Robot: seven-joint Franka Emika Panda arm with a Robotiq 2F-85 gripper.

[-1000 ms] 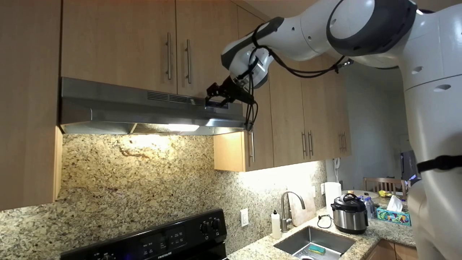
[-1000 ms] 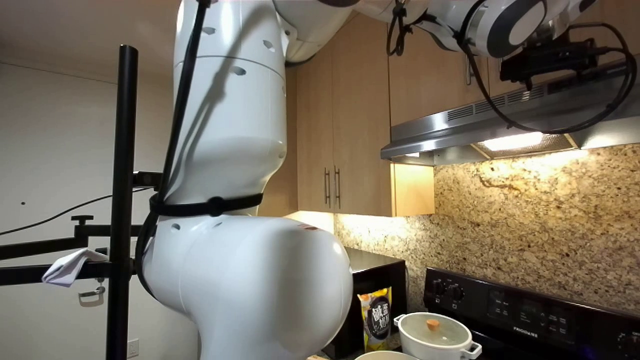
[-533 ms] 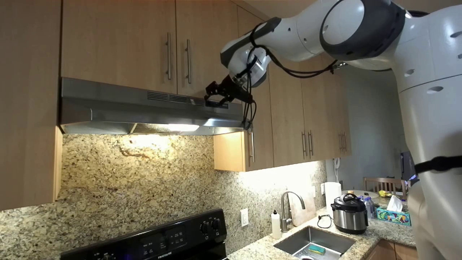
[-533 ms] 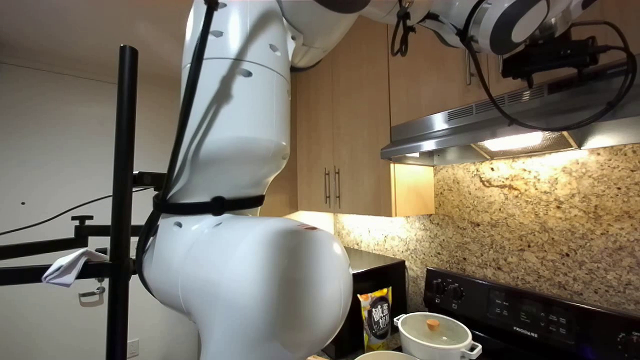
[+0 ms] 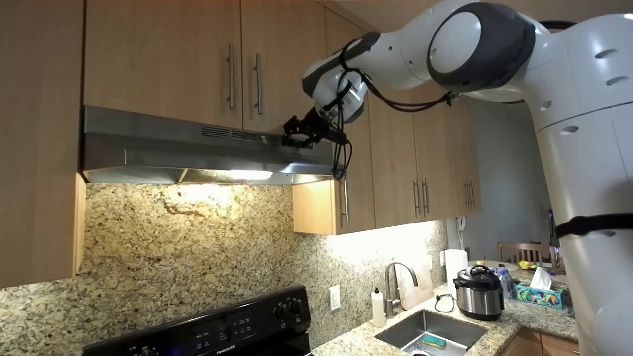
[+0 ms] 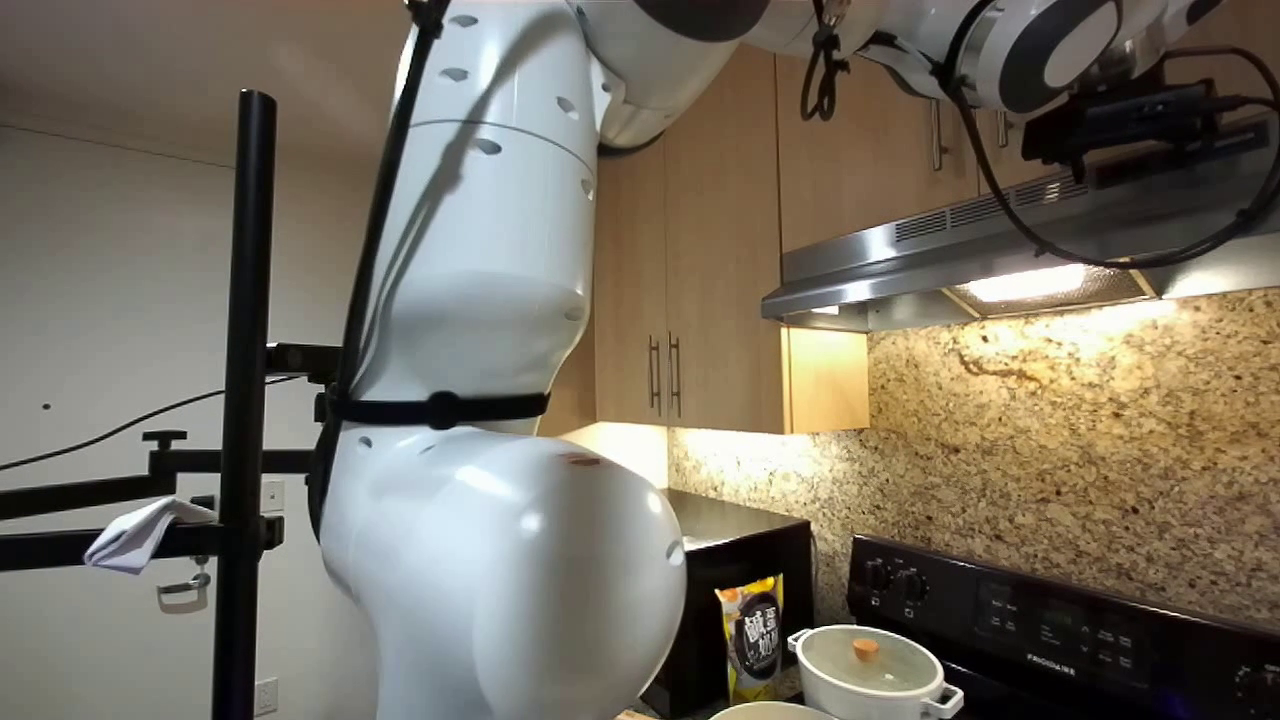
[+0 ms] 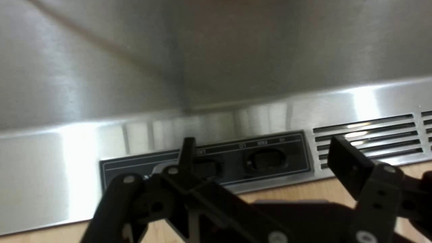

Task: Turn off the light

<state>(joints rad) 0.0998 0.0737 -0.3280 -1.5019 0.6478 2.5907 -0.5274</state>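
- Several pale wooden cabinets [image 5: 163, 59] fill the upper part of both exterior views, with a speckled stone backsplash [image 5: 198, 257] below them.
- A white robot arm [image 5: 588, 163] stretches across in front of the cabinets.
- A metal range hood [image 5: 188, 153] hangs under the cabinets, over a black stove [image 5: 222, 326].
- A steel sink [image 5: 447, 324] is set into the stone counter [image 5: 348, 343], and a black-and-steel cooker [image 5: 478, 299] stands near it.
- A white lidded pot [image 6: 850, 690] shows in an exterior view, in front of the stove's back panel.
- The black gripper [image 7: 263, 152] is at the hood's front face, its fingers [image 7: 186, 157] spread well apart — it holds nothing.
- The light [image 6: 1028, 283], set in the hood's underside, is on in both exterior views, brightening the stone beneath.
- The dark control panel [image 7: 233, 163] on the hood's front lies partly behind the gripper in the wrist view, its lettering upside down.
- Two switches sit in that panel: the fan switch [image 7: 267, 159], seen between the fingers, and the light switch [image 7: 207, 168], partly covered by one finger — whether they touch, I cannot tell.
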